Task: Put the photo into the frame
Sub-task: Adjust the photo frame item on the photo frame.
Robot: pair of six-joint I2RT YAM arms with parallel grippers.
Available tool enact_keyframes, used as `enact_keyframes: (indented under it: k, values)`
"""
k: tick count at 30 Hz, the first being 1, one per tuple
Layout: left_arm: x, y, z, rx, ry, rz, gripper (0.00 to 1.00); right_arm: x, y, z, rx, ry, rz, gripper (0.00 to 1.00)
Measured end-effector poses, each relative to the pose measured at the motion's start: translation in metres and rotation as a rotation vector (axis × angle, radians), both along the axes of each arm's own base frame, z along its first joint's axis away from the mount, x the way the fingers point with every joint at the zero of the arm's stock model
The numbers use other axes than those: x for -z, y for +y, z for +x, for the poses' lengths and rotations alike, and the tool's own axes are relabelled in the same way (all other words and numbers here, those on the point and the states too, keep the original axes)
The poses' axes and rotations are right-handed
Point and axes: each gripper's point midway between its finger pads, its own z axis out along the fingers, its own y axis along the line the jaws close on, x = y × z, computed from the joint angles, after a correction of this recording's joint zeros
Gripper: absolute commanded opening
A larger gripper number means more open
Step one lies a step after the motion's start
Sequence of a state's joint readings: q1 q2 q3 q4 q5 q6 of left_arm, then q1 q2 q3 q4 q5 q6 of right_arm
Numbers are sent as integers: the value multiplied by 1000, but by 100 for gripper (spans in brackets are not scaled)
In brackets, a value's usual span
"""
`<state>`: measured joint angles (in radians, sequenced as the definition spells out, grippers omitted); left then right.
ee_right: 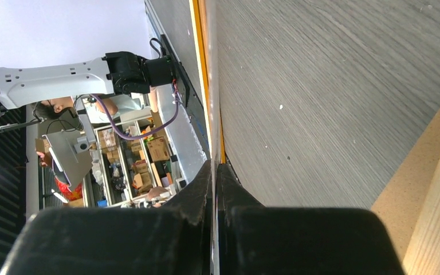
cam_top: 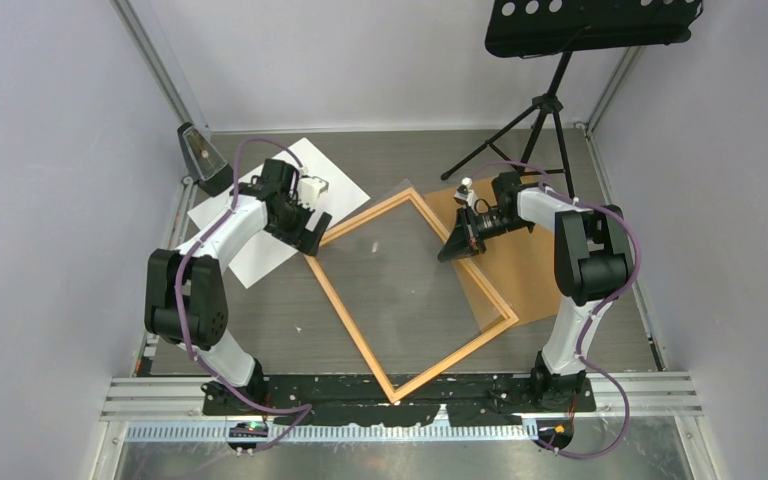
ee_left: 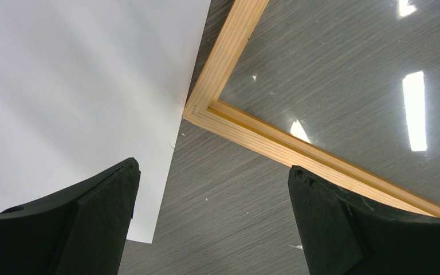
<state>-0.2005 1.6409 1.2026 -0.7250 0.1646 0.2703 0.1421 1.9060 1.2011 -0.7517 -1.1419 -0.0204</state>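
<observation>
Table: grey wood-grain top (cam_top: 290,310) between pale walls, with a black music stand (cam_top: 550,110) at the far right.
Frame: the frame (cam_top: 345,315) lies flat mid-table, turned like a diamond, one corner towards the arm bases.
Photo: the photo (cam_top: 338,182) lies white side up at the far left, its edge touching the frame's left corner (ee_left: 229,54).
Board: a brown board (cam_top: 530,270) lies partly under the frame's right side.
Clear sheet: a clear sheet (cam_top: 430,280) spreads over the frame's opening; how far it is raised I cannot tell.
Left arm: elbow bent at the left, forearm reaching forward, wrist pointing down.
Left gripper: the left gripper (cam_top: 308,237) hangs above the photo's edge (ee_left: 80,86) and the frame's corner, jaws wide apart, holding nothing.
Right arm: elbow high on the right, forearm reaching left across the board.
Right gripper: the right gripper (ee_right: 213,166) is turned on its side and pinched closed on the sheet's right edge.
</observation>
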Motion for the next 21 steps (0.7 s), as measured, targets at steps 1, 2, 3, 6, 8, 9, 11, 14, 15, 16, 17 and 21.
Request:
enact_keyframes:
  k: [1, 2, 3, 6, 8, 9, 11, 14, 15, 16, 17, 21]
  values:
    - [0, 0, 0, 0, 0, 0, 99, 0, 0, 0, 0, 0, 0, 6]
    - [0, 0, 0, 0, 0, 0, 99, 0, 0, 0, -1, 0, -1, 6]
    - [0, 0, 0, 0, 0, 0, 99, 0, 0, 0, -1, 1, -1, 6]
    - [0, 0, 0, 0, -1, 0, 99, 0, 0, -1, -2, 0, -1, 6]
    - [-1, 0, 0, 0, -1, 0, 99, 0, 0, -1, -2, 0, -1, 6]
    - [-1, 0, 1, 0, -2, 0, 99, 0, 0, -1, -2, 0, -1, 6]
    - [-1, 0, 1, 0, -2, 0, 99, 0, 0, -1, -2, 0, -1, 6]
    - [-1, 0, 1, 0, -2, 0, 99, 0, 0, -1, -4, -4, -1, 6]
    - [-1, 0, 1, 0, -2, 0, 99, 0, 0, -1, -4, -4, -1, 6]
    - [-1, 0, 1, 0, -2, 0, 99, 0, 0, -1, -4, -5, -1, 6]
    - [-1, 0, 1, 0, -2, 0, 99, 1, 0, -1, -5, -7, -1, 6]
    - [-1, 0, 1, 0, -2, 0, 99, 2, -1, 0, -5, -12, -8, 6]
